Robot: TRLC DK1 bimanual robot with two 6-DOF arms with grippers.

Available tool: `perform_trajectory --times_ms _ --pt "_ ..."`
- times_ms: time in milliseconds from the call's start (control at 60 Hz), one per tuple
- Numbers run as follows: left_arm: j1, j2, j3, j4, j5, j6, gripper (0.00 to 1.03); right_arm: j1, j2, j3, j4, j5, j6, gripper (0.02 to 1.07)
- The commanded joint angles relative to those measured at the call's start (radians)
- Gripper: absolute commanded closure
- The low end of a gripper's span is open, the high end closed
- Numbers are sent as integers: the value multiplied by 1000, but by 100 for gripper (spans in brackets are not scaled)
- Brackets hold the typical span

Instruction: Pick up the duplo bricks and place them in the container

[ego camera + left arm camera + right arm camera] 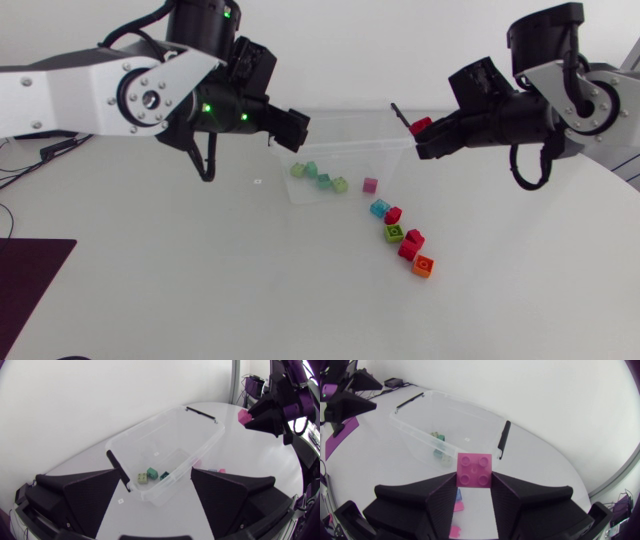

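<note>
1. My right claw [475, 478] is clamped on a pink duplo brick [475, 469], one finger on each side wall, studs facing the wrist camera. In the head view it hangs high at the right end of the container [150, 424], about over that rim.
2. To do this step well, I judge I should carry the brick further in over the open middle, well past the black handle [503, 439], before letting go; released here, it might strike the rim and bounce out.
3. I would lower it first, since hard plastic on hard plastic rebounds.
4. My left claw [297, 128] hangs with its fingers apart and empty at the container's other end. It should keep out of the drop line.
5. The container is clear, thin-walled and rectangular, probably light enough to slide if nudged.
6. A few green and teal bricks [143, 478] lie on its floor.
7. On the desk [200, 290], a teal brick [378, 208], three red bricks [393, 215], a green brick [394, 233] and an orange brick [423, 266] wait in a close row: glossy, blocky, studded.
</note>
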Motion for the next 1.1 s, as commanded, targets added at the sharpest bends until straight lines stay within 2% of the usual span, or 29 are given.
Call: perform_trajectory --times_ms 0,333,367,400,483,500,517,733,900,1083 --pt "20 -66 -64 -5 -6 27 5 28 66 45 23 11 24 73" --pt "87 -222 -257 30 -6 70 5 106 329 247 113 55 25 70" --pt "95 -236 -276 33 -6 72 5 111 352 267 113 61 27 66" --pt "98 -247 -291 34 -6 75 5 117 375 284 115 72 25 57" --pt "103 -274 -336 54 -4 83 5 132 433 330 110 106 21 17" --pt "103 -280 -346 62 -6 84 5 134 440 336 110 113 19 11" --pt "103 -290 -360 74 -6 86 5 134 442 341 110 116 19 9" --pt "101 -334 -432 99 -6 90 5 101 276 244 90 106 8 8" --pt "106 -340 -480 133 -6 101 5 49 52 62 -25 -23 -76 8" --pt "107 -377 -514 139 -6 93 5 28 -84 -165 -55 -60 -179 8"
